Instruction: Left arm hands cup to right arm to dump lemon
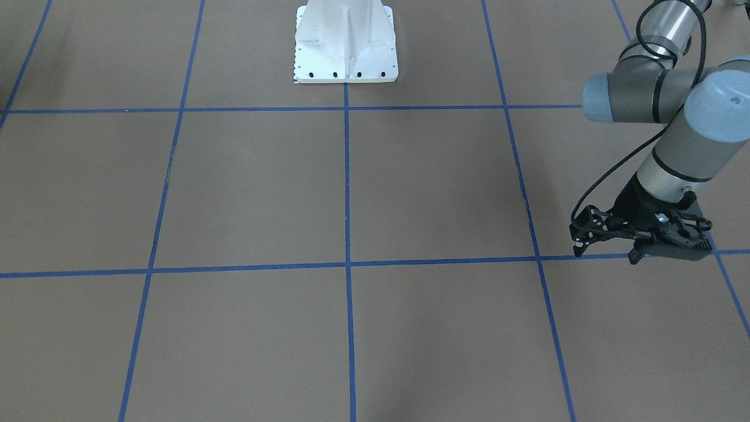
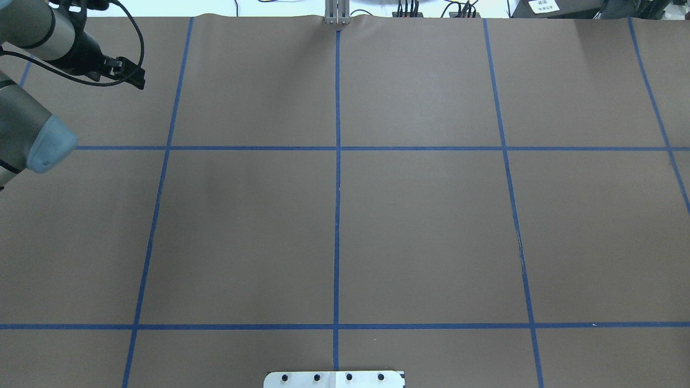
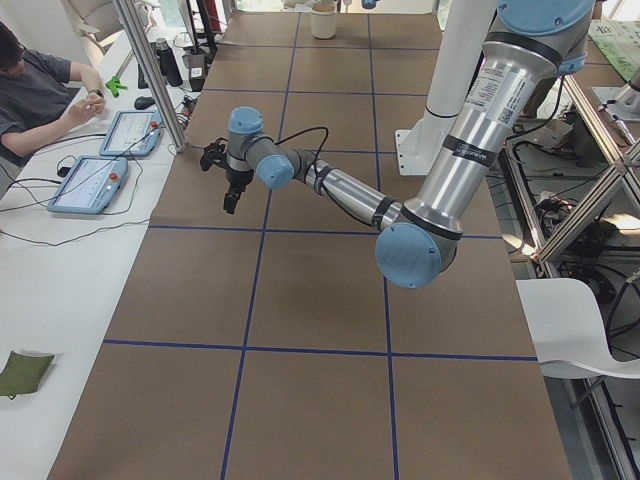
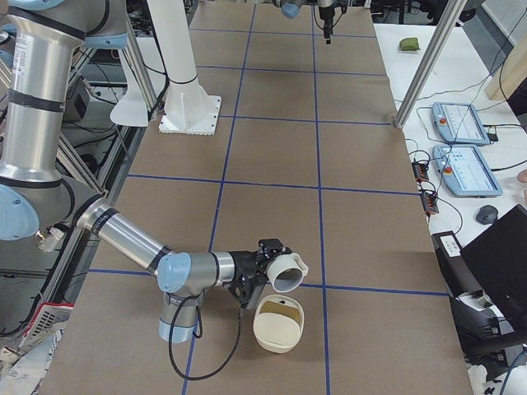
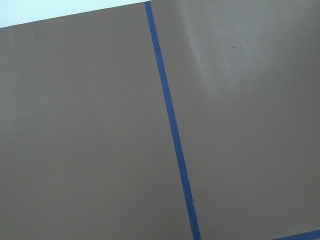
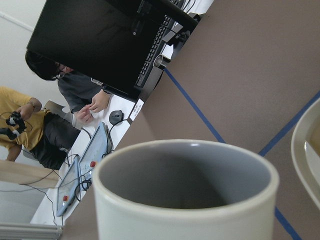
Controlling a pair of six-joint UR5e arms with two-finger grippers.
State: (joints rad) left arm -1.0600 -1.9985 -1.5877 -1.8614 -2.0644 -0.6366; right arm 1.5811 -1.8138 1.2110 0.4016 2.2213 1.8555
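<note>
My left gripper [image 1: 606, 253] hangs spread and empty over the brown table [image 1: 351, 193], while the white grey-lined mug [image 4: 286, 270] tilts at my right gripper [image 4: 259, 267] near a cream bowl [image 4: 278, 329], the mug held between its fingers.

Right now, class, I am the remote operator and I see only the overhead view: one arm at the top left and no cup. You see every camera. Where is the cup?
Observer: The cup is at the tip of the right arm, outside your frame, tipped on its side.
Operator: What is next to it?
Observer: A cream bowl sits on the table, just beside the cup's mouth.
Operator: Is the lemon in the cup?
Observer: The right wrist view shows bare grey in the part of the cup's inside that it covers. No lemon shows there.
</note>
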